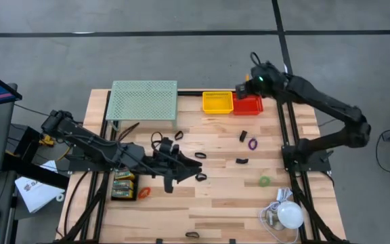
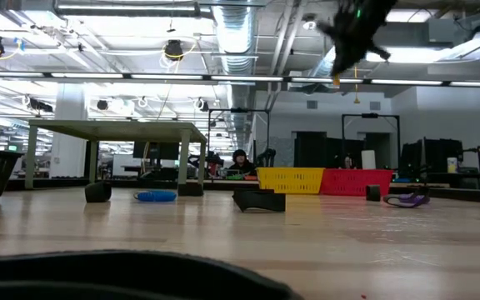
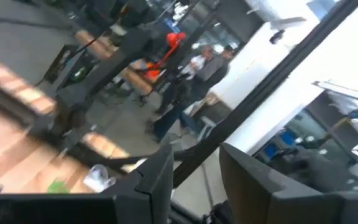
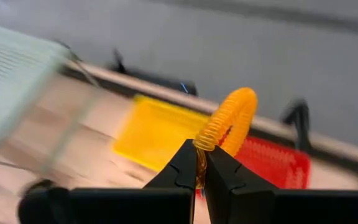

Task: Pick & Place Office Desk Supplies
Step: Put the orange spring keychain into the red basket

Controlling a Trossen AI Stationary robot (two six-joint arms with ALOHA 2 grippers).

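My right gripper point(image 4: 201, 163) is shut on an orange coiled ring point(image 4: 232, 118) and hangs high over the far edge, above where the yellow bin point(image 1: 217, 102) meets the red bin point(image 1: 249, 106); the low view shows it near the top point(image 2: 350, 46). My left gripper point(image 3: 197, 180) is open and hangs high over the table's middle point(image 1: 181, 173), touching nothing. Loose on the wood lie black clips point(image 1: 244, 135) point(image 1: 241, 160) point(image 1: 201, 177), a purple ring point(image 1: 252, 143), a green ring point(image 1: 265, 181) and an orange ring point(image 1: 143, 192); green card packs point(image 1: 122, 184) sit in a black tray. My right gripper pinches the orange coiled ring at one spot on its loop point(image 4: 205, 142), between the two fingertips. The ring is lifted clear of the table and bins, and the rest of its loop stands out beyond the fingertips.
A pale-green mesh stand point(image 1: 143, 102) sits at the far left of the table. A white dome with its cord point(image 1: 290, 215) rests at the near right corner. Another black piece point(image 1: 191, 234) lies at the near edge. Bare wood shows between the clips and the near edge.
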